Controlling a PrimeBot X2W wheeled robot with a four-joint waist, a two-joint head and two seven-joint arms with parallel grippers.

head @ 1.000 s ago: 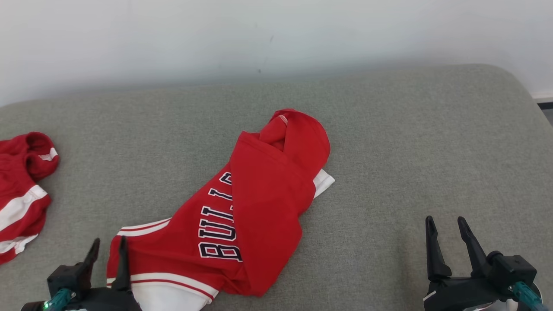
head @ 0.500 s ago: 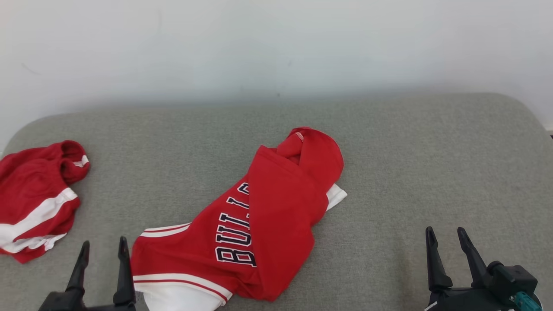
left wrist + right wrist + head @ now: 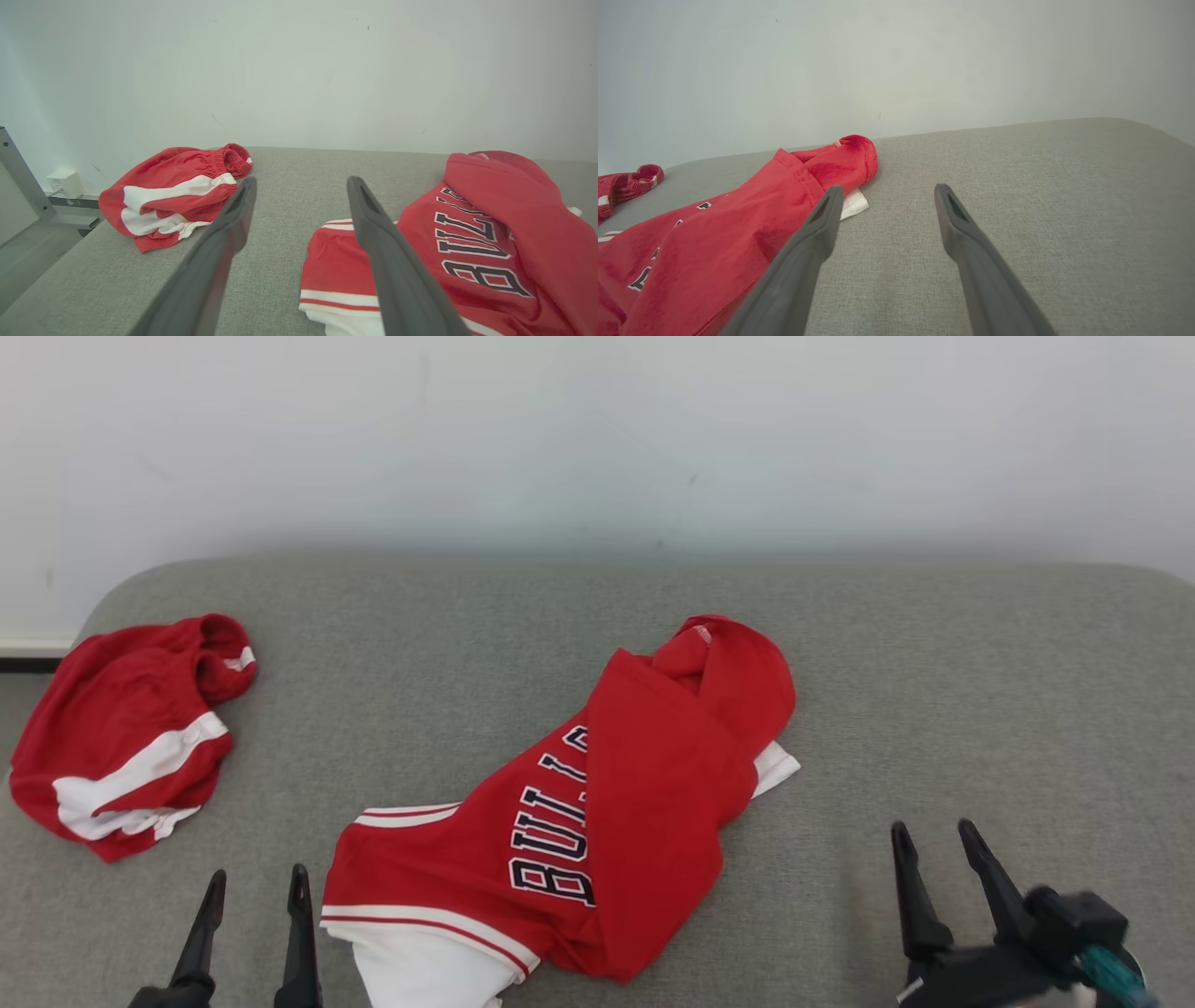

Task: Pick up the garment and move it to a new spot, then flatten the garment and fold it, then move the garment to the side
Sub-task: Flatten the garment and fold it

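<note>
The left gripper has just released, now spread wide and empty beside the crumpled red lettered jersey; the right gripper is wide too. Relocation seems done; flattening next.

The red jersey sprawls crumpled across the centre and lower middle of the head view. To its right the grey cushion lies bare out to the frame's right side, so the right gripper, fingers spread at lower right, has open surface ahead. A bare strip runs between the jersey and the red shorts bunched at the left edge. The left gripper, fingers apart, sits at the foot of that strip, just beside the jersey's white hem. The wall closes off the top.
</note>
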